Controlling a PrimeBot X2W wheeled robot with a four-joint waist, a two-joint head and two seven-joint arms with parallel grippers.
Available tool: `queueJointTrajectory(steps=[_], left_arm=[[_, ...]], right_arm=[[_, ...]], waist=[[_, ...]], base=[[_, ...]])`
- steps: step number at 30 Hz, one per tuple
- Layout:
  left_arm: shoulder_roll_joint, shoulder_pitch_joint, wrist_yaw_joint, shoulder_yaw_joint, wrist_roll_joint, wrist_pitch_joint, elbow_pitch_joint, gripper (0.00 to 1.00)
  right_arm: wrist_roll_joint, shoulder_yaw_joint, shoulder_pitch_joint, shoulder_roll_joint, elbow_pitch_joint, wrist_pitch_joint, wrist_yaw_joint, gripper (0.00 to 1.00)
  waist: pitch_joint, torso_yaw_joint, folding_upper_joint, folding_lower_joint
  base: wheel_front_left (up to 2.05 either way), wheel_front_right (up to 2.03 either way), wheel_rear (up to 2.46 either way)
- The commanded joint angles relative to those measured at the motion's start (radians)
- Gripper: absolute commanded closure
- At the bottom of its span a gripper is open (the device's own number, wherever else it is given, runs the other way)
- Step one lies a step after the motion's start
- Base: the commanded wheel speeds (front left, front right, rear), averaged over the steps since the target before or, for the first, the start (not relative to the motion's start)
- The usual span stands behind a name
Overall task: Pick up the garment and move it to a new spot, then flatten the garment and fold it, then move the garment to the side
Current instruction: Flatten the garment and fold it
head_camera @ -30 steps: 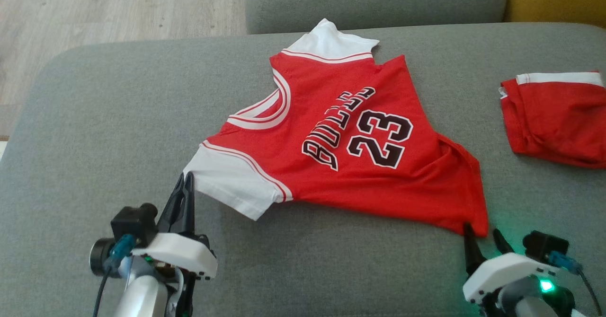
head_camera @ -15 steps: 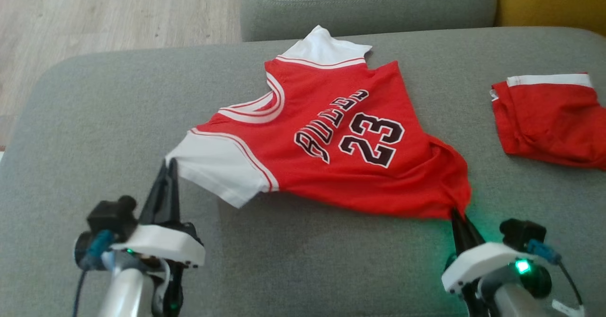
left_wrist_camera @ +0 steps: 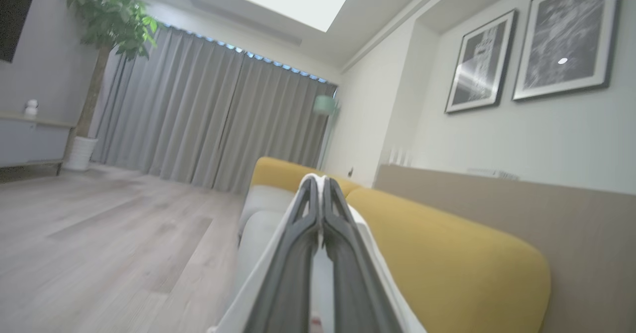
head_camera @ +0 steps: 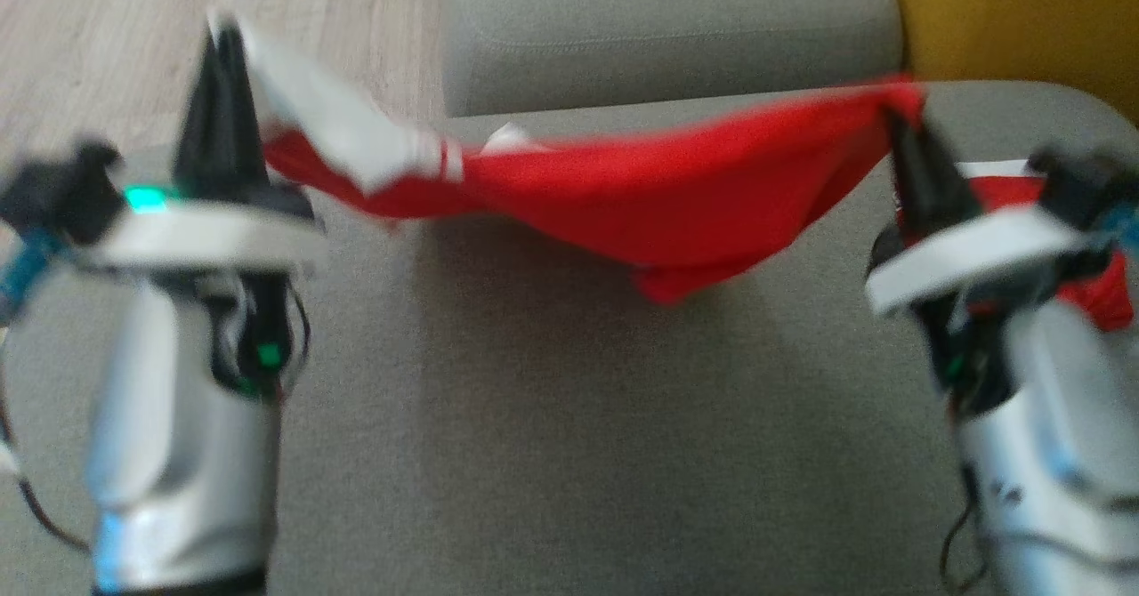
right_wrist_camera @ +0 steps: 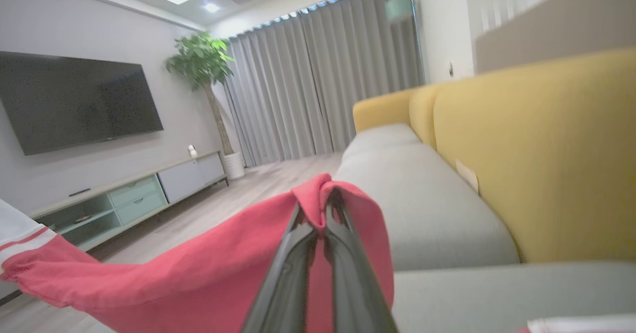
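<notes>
Both hands are pinched shut on the garment [head_camera: 623, 196]: left hand [head_camera: 220, 40] on the white sleeve [head_camera: 338, 133], right hand [head_camera: 892, 116] on the red hem [head_camera: 854, 102]. Carry it level and taut so it lands flat.

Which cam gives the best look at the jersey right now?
Head view: despite blur, it shows the whole jersey hanging between the left gripper and right gripper over the sofa. Right wrist view shows a red corner pinched in the fingers; left wrist view a white sleeve edge in the shut fingers.
</notes>
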Motion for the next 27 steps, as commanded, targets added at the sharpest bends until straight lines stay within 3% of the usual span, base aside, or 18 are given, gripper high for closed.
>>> queueJointTrajectory(steps=[1, 9, 18, 21, 27], left_arm=[[0.018, -0.091, -0.009, 0.04, -0.012, 0.008, -0.047, 1.0], [0.028, -0.34, 0.01, 0.082, -0.076, 0.062, -0.113, 1.0], [0.049, -0.341, 0.047, 0.09, -0.104, 0.182, -0.215, 1.0], [0.066, -0.343, 0.047, 0.085, -0.103, 0.216, -0.192, 1.0], [0.104, -0.444, 0.039, 0.093, -0.112, 0.246, -0.074, 1.0]], right_arm=[[0.006, 0.018, -0.075, -0.014, -0.061, 0.019, -0.001, 1.0], [-0.017, -0.004, -0.26, -0.075, -0.212, 0.174, -0.001, 1.0], [-0.05, -0.09, -0.21, -0.022, -0.386, 0.366, -0.001, 1.0], [-0.059, -0.101, -0.213, -0.018, -0.386, 0.396, -0.001, 1.0], [-0.085, -0.089, -0.344, -0.031, -0.27, 0.386, -0.001, 1.0]], waist=[[-0.009, -0.003, 0.0, 0.0], [-0.044, -0.016, 0.0, 0.0], [-0.027, -0.011, 0.0, 0.0], [0.016, -0.011, 0.0, 0.0], [0.174, -0.022, 0.0, 0.0]], base=[[0.0, 0.0, 0.0], [0.0, 0.0, 0.0], [0.0, 0.0, 0.0], [0.0, 0.0, 0.0], [0.0, 0.0, 0.0]])
